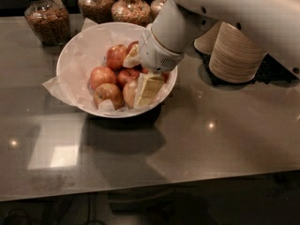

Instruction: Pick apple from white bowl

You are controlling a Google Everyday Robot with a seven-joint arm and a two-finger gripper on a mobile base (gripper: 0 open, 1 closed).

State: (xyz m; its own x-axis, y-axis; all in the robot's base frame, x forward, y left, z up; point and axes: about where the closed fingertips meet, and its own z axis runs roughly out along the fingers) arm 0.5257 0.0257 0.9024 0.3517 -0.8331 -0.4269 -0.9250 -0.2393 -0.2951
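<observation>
While the gripper (134,82) stood low inside the white bowl (67,55), its two cream fingers (148,89) were spread apart and closed on nothing. One finger pointed to the bowl's near rim. The other lay higher, beside a deep red apple (116,56).

**Location of the target.** The apple (129,93), the palest fruit, lay at the near side of the bowl. It touched the lower finger on its left face and was partly hidden by it. A smaller red apple (125,75) sat between the two fingers.

**Handling properties (judged).**
- Firm and rounded; it would likely tolerate a steady squeeze.
- Smooth skin; a slip was likely if the pads met it off-centre.
- Moderately heavy for its size; it could roll once its neighbours were disturbed.
- Best hold: across the widest part, one pad on each side.

**Edges and clearance.**
- The bowl's near rim stood just beside the lower fingertip, so little room remained on that side.
- Crumpled paper lining (70,81) rose along the wall and could be caught by a pad.
- Further apples (108,93) crowded the target's left flank.
- Stacked beige bowls (236,55) stood near, on the right, under the arm.
- Glass jars (47,20) lined the far edge of the table (197,144).
- Open room lay straight above the bowl; a vertical lift seemed the safest exit.
</observation>
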